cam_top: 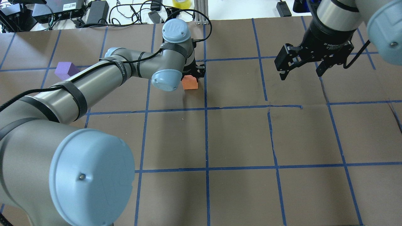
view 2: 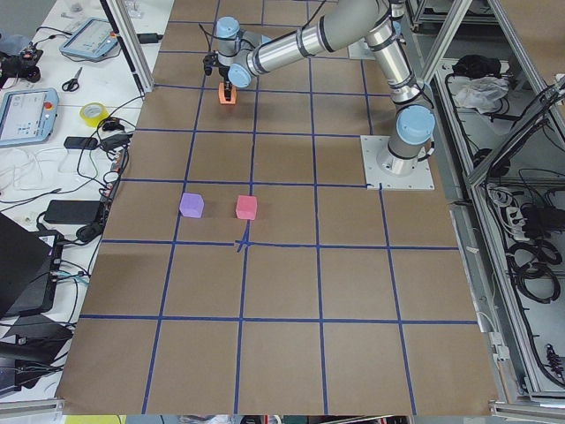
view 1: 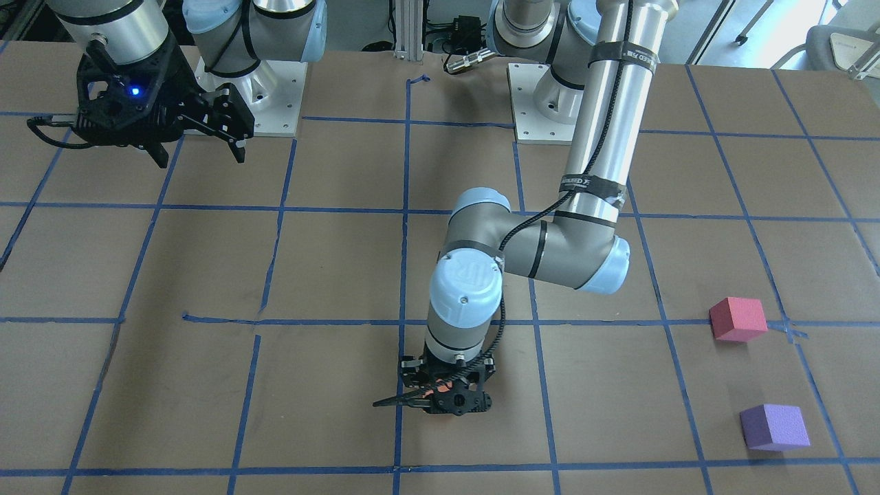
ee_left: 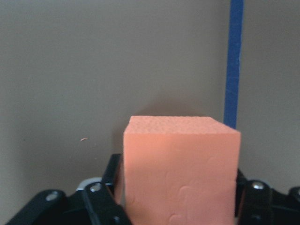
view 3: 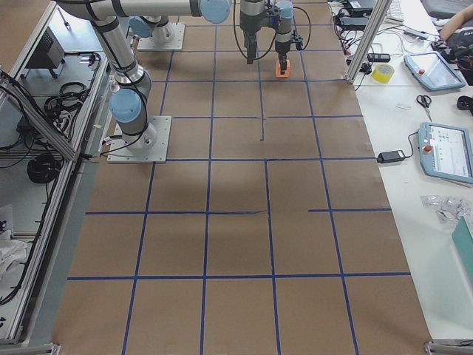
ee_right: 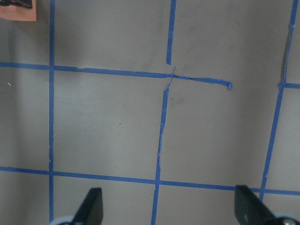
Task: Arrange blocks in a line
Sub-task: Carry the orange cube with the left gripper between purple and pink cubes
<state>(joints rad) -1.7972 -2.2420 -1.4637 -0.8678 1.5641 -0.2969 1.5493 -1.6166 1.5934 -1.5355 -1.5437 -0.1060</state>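
The orange block (ee_left: 180, 168) sits between the fingers of my left gripper (view 1: 447, 395), which is shut on it at or just above the table, next to a blue tape line. It also shows in the overhead view (cam_top: 190, 83) and in a corner of the right wrist view (ee_right: 18, 10). The pinkish red block (view 1: 738, 319) and the purple block (view 1: 774, 427) lie apart on the table, far off on my left side. In the overhead view the purple block (cam_top: 66, 69) shows and the red one is hidden behind my left arm. My right gripper (cam_top: 301, 70) is open and empty, held above the table.
Brown paper with a blue tape grid (cam_top: 206, 108) covers the table. The two arm base plates (view 1: 543, 103) stand at the robot's edge. Cables, power bricks and a tape roll (cam_top: 180, 3) lie past the far edge. Tablets (view 3: 443, 151) lie on the side bench.
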